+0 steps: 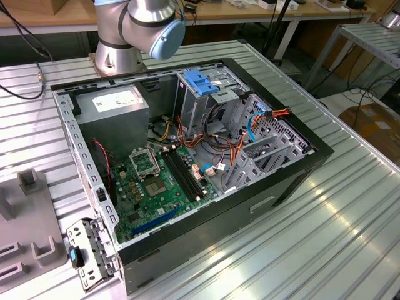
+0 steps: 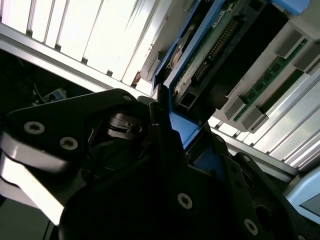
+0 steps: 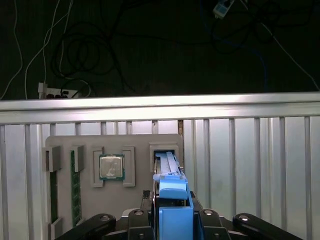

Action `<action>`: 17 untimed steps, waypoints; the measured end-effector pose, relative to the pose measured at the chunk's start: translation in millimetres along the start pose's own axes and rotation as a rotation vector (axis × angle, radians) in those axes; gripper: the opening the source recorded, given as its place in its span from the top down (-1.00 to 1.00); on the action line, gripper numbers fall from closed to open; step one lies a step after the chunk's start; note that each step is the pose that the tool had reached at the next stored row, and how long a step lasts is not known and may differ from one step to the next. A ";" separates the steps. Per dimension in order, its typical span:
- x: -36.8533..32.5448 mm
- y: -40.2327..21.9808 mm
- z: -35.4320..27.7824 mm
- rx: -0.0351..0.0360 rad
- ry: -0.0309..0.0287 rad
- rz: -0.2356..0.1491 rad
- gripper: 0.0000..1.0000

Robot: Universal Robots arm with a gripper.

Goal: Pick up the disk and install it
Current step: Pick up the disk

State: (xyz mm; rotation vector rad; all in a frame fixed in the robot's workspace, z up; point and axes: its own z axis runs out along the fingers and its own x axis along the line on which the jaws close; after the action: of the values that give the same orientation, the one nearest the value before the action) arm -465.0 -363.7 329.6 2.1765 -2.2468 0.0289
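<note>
In the first wrist view the disk [image 3: 172,192] stands on edge, its blue side rail facing the camera and its far end at a slot of a grey fixture tray [image 3: 115,200]. My gripper [image 3: 172,215] is shut on the disk, one black finger on each side of the blue rail. The second wrist view shows the disk [image 2: 220,45] from below: a green circuit board, a black connector edge and a blue rail. There the gripper [image 2: 182,132] clamps the blue plastic.
The tray also holds a processor chip [image 3: 111,166] and memory sticks [image 3: 75,190]. In the exterior view an open computer case [image 1: 294,181] lies on the slatted aluminium table, with a metal drive cage with a blue top [image 1: 203,84] and a grey box [image 1: 115,106]. The arm base [image 1: 119,56] stands behind it.
</note>
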 end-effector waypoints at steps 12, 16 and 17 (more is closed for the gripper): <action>0.4 -0.1 -17.0 0.0001 -0.0013 0.000 0.26; 0.4 -0.1 -17.3 -0.0001 -0.0013 0.000 0.26; 0.4 -0.1 -17.3 0.0000 -0.0013 0.000 0.26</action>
State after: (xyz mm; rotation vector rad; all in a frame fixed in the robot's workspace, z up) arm -464.9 -363.7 346.9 2.1772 -2.2475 0.0275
